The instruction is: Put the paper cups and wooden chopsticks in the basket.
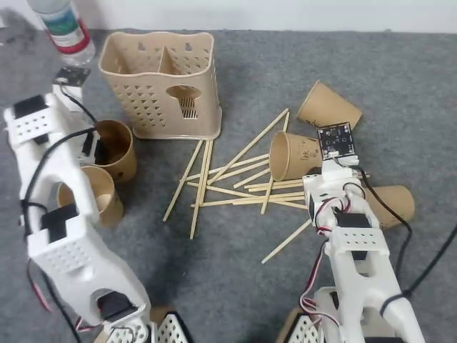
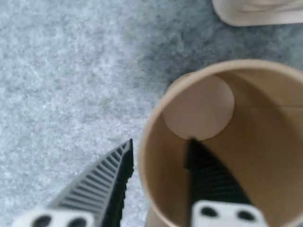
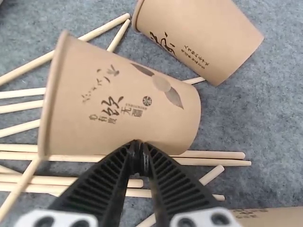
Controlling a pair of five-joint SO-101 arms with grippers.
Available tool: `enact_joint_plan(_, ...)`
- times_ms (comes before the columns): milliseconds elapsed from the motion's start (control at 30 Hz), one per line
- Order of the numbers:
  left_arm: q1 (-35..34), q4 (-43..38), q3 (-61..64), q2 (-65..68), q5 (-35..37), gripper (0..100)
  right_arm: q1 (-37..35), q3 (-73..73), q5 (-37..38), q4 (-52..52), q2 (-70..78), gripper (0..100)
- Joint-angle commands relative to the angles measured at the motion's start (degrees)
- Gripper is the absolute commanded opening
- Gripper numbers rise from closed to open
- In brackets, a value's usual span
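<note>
My left gripper (image 2: 158, 144) is open and straddles the wall of an upright brown paper cup (image 2: 222, 142): one finger is inside and the other (image 2: 116, 175) just outside. That cup (image 1: 114, 146) stands left of the beige basket (image 1: 161, 82), and a second upright cup (image 1: 91, 193) stands nearer me. My right gripper (image 3: 138, 145) is shut with nothing in it, its tips over the side of a cup lying down (image 3: 118, 109). Another tipped cup (image 3: 199, 38) lies beyond it. Several wooden chopsticks (image 1: 235, 179) are scattered between the arms.
The basket has two compartments with nothing showing in them. A third tipped cup (image 1: 391, 204) lies beside the right arm. A water bottle (image 1: 64, 25) stands at the back left. Grey carpet covers the table.
</note>
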Motion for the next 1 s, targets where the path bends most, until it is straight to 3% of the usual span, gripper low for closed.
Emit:
enact_joint_plan(0,2.1,1.0,-2.4,-3.6,0.0,1,0.6,-0.3,0.2,-1.0,-1.2,0.9)
enact_joint_plan(200,5.5,6.6,-4.4,-10.3,0.0,1,0.6,-0.3,0.2,-1.0,-1.2,0.9)
enact_joint_plan(400,6.2,15.8,-15.1,-16.0,0.0,1,0.6,-0.3,0.2,-1.0,-1.2,0.9)
enact_joint_plan(733,3.8,16.0,-18.2,-25.3,-0.3,1,0.6,-0.3,0.2,-1.0,-1.2,0.9)
enact_joint_plan(967,10.8,15.6,-24.5,-38.5,-3.4,1,0.6,-0.3,0.2,-0.8,-1.2,0.9)
